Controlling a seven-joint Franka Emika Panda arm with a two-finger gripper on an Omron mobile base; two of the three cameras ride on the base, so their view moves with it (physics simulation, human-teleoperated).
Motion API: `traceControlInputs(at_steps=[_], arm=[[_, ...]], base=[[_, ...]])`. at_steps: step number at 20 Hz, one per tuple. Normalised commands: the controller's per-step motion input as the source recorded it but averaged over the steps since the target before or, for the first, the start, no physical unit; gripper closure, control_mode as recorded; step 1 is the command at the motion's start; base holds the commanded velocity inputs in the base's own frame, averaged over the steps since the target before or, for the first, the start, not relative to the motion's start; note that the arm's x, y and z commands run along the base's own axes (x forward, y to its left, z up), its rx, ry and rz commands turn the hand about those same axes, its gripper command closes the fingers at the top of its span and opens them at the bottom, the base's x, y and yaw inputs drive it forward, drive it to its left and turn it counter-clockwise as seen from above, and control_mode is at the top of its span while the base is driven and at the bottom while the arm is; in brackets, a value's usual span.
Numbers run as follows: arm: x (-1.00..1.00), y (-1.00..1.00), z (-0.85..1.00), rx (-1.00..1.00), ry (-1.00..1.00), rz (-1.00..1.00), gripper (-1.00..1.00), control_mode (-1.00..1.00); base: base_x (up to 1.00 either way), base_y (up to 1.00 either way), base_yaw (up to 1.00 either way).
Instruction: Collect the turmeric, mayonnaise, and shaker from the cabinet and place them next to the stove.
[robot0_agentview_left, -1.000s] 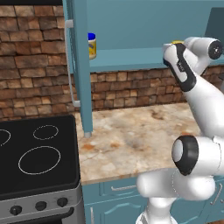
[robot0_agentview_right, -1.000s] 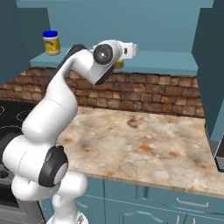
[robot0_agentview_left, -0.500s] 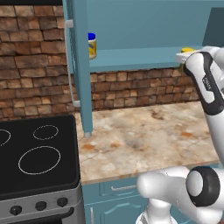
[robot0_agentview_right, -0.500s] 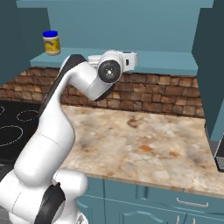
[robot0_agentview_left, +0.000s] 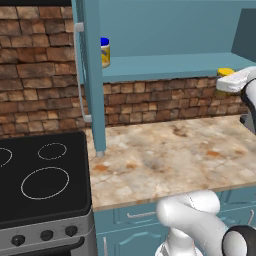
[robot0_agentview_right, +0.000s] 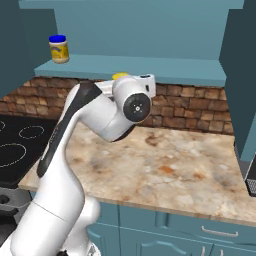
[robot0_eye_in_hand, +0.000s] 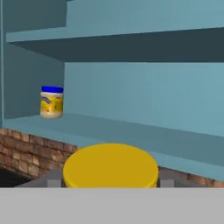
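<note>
Teal cabinet (robot0_agentview_left: 165, 67) shelf keeps the mayonnaise (robot0_eye_in_hand: 51, 102) at its left end; the gripper (robot0_eye_in_hand: 109, 183) clasps the turmeric (robot0_eye_in_hand: 110, 165) (yellow cap up) just off the shelf's front edge.

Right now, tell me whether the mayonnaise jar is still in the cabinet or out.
In. The mayonnaise stands upright on the cabinet shelf, blue lid on, apart from the gripper.
</note>
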Motion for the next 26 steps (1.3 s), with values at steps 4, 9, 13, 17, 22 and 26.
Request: traceControlInputs(at_steps=[4, 9, 13, 17, 22, 26], arm=[[-0.49, 0.61, -0.87, -0.13, 0.00, 0.37, 1.00, -1.00], [-0.19, 0.99, -0.98, -0.12, 0.00, 0.40, 1.00, -1.00], [0.00, 1.00, -0.84, -0.08, 0.00, 0.35, 1.00, -1.00], [0.04, 1.00, -0.63, -0.05, 0.00, 0.33, 1.00, -1.00], [0.31, 0.90, -0.47, 0.00, 0.02, 0.33, 1.00, -1.00], [0.79, 0.64, -0.29, 0.01, 0.05, 0.27, 1.00, -1.00]], base=[[0.00, 0.00, 0.00], [0.00, 0.00, 0.00], [0.00, 0.00, 0.00], [0.00, 0.00, 0.00], [0.00, 0.00, 0.00], [0.00, 0.00, 0.00]])
